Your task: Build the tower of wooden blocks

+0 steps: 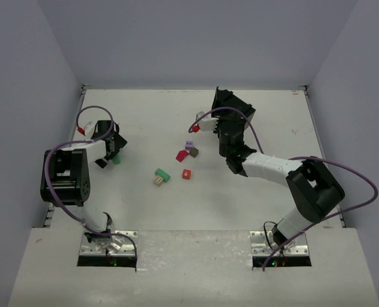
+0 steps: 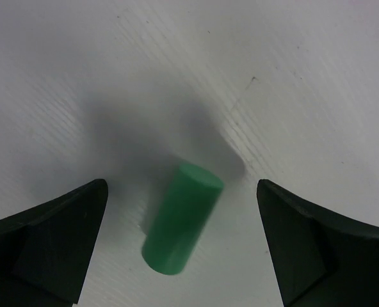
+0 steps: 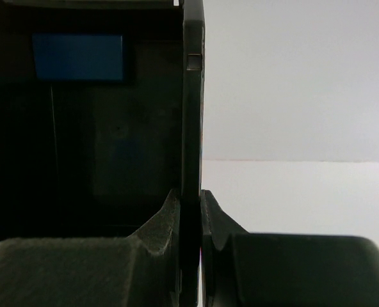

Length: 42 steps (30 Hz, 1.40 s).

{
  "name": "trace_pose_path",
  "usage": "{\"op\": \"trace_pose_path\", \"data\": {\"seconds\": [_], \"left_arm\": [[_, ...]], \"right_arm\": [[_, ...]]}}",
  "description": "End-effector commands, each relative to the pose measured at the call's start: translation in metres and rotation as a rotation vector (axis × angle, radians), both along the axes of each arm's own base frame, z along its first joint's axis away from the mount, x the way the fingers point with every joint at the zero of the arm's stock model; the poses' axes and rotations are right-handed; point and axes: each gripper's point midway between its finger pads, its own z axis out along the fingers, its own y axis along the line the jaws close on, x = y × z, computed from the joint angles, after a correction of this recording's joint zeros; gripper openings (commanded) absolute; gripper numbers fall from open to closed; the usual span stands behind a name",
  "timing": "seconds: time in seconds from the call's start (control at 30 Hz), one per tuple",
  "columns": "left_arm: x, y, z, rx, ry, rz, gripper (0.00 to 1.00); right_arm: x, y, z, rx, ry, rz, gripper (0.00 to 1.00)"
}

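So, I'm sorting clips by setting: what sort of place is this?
Probably a robot-lab test cell, not a home: a white tabletop boxed in by plain grey-blue walls, two black-and-white arms bolted at its near edge, and small painted wooden blocks scattered mid-table.

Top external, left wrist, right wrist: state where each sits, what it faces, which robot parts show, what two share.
Top external: above and behind the bases, looking down on the table; both arms show.
Left wrist: on the left arm, looking down between open fingers at a lying green cylinder.
Right wrist: on the right arm, looking roughly level past fingers shut on a black bin's wall.
Shared: top external also shows that cylinder.
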Motion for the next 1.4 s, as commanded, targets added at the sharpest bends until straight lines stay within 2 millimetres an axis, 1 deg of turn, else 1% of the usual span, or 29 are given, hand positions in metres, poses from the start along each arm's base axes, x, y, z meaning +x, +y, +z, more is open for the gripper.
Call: {"op": "trace_pose_path", "data": {"seconds": [0.0, 0.1, 0.17, 0.27, 0.33, 0.43, 0.47, 0.5, 0.53, 0.6, 0.63, 0.67, 0.7, 0.73, 0.77, 0.83, 0.9, 0.93, 0.97, 1.03, 1.13, 1.2, 1.23, 1.3, 1.33, 1.37], "left_arm": [[0.016, -0.01, -0.002, -0.069, -0.052, -0.059, 1.0], [0.009, -0.013, -0.012, -0.079, -0.021, -0.061, 0.99], [0.007, -0.015, -0.013, -0.092, -0.025, -0.069, 0.97], [0.007, -0.018, -0.012, -0.102, -0.039, -0.077, 0.94], [0.005, -0.019, -0.014, -0.107, -0.035, -0.081, 0.94], [0.005, -0.021, -0.015, -0.116, -0.034, -0.087, 0.95], [0.006, -0.022, -0.015, -0.121, -0.034, -0.09, 0.95], [0.006, -0.023, -0.016, -0.123, -0.034, -0.093, 0.95], [0.006, -0.023, -0.016, -0.125, -0.034, -0.098, 0.95], [0.006, -0.024, -0.016, -0.122, -0.032, -0.102, 0.97], [0.006, -0.024, -0.015, -0.124, -0.033, -0.105, 0.98], [0.005, -0.025, -0.015, -0.128, -0.034, -0.111, 0.98], [0.005, -0.026, -0.013, -0.13, -0.04, -0.115, 0.99], [0.005, -0.027, -0.01, -0.132, -0.05, -0.117, 0.99], [0.005, -0.028, -0.008, -0.133, -0.057, -0.119, 0.99], [0.004, -0.028, -0.006, -0.133, -0.068, -0.121, 1.0], [0.002, -0.029, -0.005, -0.133, -0.08, -0.115, 1.0], [0.002, -0.028, -0.005, -0.131, -0.082, -0.113, 1.0], [0.001, -0.028, -0.005, -0.131, -0.08, -0.113, 1.0], [0.001, -0.029, -0.005, -0.133, -0.079, -0.116, 1.0], [0.001, -0.03, -0.004, -0.135, -0.081, -0.122, 1.0], [0.002, -0.029, -0.003, -0.133, -0.085, -0.12, 1.0], [0.002, -0.03, -0.002, -0.134, -0.089, -0.122, 1.0], [0.003, -0.031, -0.003, -0.135, -0.092, -0.125, 1.0], [0.003, -0.032, -0.004, -0.137, -0.09, -0.132, 1.0], [0.002, -0.032, -0.004, -0.137, -0.088, -0.132, 1.0]], "right_arm": [[0.003, -0.003, 0.042, 0.16, -0.103, -0.005, 0.0], [0.003, -0.006, 0.045, 0.166, -0.112, -0.018, 0.0], [0.002, -0.007, 0.048, 0.176, -0.118, -0.024, 0.0], [0.003, -0.015, 0.055, 0.211, -0.138, -0.05, 0.0], [0.005, -0.023, 0.067, 0.249, -0.17, -0.079, 0.0], [0.009, -0.037, 0.078, 0.313, -0.199, -0.124, 0.0], [0.012, -0.039, 0.079, 0.355, -0.187, -0.137, 0.0], [0.015, -0.041, 0.087, 0.383, -0.196, -0.146, 0.0], [0.019, -0.044, 0.076, 0.48, -0.146, -0.162, 0.0], [0.022, -0.06, 0.061, 0.646, -0.072, -0.202, 0.0], [0.021, -0.058, 0.045, 0.756, 0.044, -0.184, 0.0], [0.019, -0.055, 0.033, 0.845, 0.127, -0.167, 0.0], [0.016, -0.063, 0.026, 0.936, 0.143, -0.187, 0.0], [0.012, -0.074, 0.018, 1.02, 0.146, -0.224, 0.0], [0.009, -0.085, 0.013, 1.072, 0.124, -0.275, 0.0], [0.005, -0.111, 0.004, 1.102, 0.085, -0.366, 0.0], [0.006, -0.13, -0.002, 1.167, 0.082, -0.452, 0.0], [0.008, -0.137, -0.006, 1.244, 0.081, -0.479, 0.0], [0.008, -0.143, -0.016, 1.31, 0.109, -0.503, 0.0], [0.006, -0.147, -0.035, 1.377, 0.15, -0.534, 0.0], [0.003, -0.153, -0.055, 1.379, 0.19, -0.565, 0.0], [0.007, -0.15, -0.054, 1.329, 0.215, -0.51, 0.0], [0.009, -0.146, -0.048, 1.293, 0.222, -0.452, 0.0], [0.012, -0.14, -0.036, 1.232, 0.219, -0.381, 0.0], [0.012, -0.132, -0.023, 1.15, 0.218, -0.312, 0.0], [0.013, -0.126, -0.017, 1.067, 0.225, -0.269, 0.0]]}}
